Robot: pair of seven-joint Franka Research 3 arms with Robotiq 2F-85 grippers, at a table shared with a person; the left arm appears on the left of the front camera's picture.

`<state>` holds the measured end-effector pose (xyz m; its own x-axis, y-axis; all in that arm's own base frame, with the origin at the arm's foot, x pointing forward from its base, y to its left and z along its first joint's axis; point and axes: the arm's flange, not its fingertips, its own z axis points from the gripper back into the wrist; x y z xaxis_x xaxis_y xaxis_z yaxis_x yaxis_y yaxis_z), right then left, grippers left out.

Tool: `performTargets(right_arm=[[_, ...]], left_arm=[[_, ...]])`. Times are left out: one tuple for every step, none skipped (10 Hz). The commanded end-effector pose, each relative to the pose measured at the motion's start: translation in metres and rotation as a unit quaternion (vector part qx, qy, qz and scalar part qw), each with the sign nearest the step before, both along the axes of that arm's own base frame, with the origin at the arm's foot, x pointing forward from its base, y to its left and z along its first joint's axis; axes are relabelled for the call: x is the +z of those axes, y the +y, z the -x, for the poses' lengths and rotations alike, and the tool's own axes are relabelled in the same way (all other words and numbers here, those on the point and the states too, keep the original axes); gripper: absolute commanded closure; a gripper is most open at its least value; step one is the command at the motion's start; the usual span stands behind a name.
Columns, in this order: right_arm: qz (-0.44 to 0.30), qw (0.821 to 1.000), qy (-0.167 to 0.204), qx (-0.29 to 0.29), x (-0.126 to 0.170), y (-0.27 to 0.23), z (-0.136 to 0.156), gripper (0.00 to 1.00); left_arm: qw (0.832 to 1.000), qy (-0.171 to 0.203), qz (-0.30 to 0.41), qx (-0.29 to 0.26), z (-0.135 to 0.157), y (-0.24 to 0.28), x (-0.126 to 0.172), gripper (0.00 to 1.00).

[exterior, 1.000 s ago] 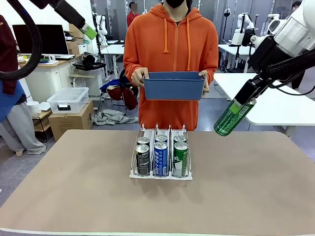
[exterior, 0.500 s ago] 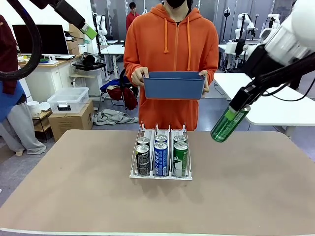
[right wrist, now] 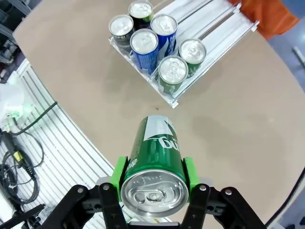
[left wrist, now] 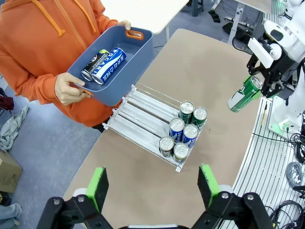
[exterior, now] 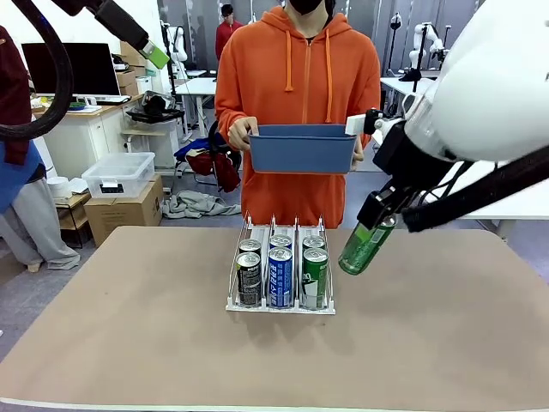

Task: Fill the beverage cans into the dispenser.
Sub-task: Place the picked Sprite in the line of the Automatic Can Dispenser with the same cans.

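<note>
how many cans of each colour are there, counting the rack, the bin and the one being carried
black cans: 3
blue cans: 3
green cans: 3
total: 9

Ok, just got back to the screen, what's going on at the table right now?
The right gripper is shut on a green can, tilted in the air right of the dispenser. The dispenser has six cans, two at the front of each lane. The left gripper hangs open high above the table, empty. The person at the far side holds a blue bin with two more cans inside.
</note>
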<state>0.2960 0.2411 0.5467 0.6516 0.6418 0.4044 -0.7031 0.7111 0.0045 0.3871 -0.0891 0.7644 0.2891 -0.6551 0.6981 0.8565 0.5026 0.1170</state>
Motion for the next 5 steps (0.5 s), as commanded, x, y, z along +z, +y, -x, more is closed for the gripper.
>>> performTargets(right_arm=[[0.002, 0.998, -0.061, -0.024, -0.014, 0.014, 0.007, 0.42], [-0.002, 0.998, -0.061, -0.018, -0.021, 0.017, 0.011, 0.42], [0.0, 0.998, -0.061, -0.009, -0.027, 0.015, 0.012, 0.42], [-0.008, 0.999, -0.049, -0.002, -0.033, 0.018, 0.008, 0.42], [0.001, 0.999, -0.047, 0.0, -0.019, 0.014, 0.008, 0.42]], left_arm=[[1.0, 0.002, -0.003, -0.002, 0.002, 0.001, 0.0, 0.0], [1.0, 0.002, -0.003, -0.002, 0.002, 0.001, 0.0, 0.0], [1.0, 0.002, -0.003, -0.002, 0.002, 0.001, 0.0, 0.0], [1.0, 0.002, -0.003, -0.002, 0.002, 0.001, 0.0, 0.0], [1.0, 0.002, -0.003, -0.002, 0.002, 0.001, 0.0, 0.0]])
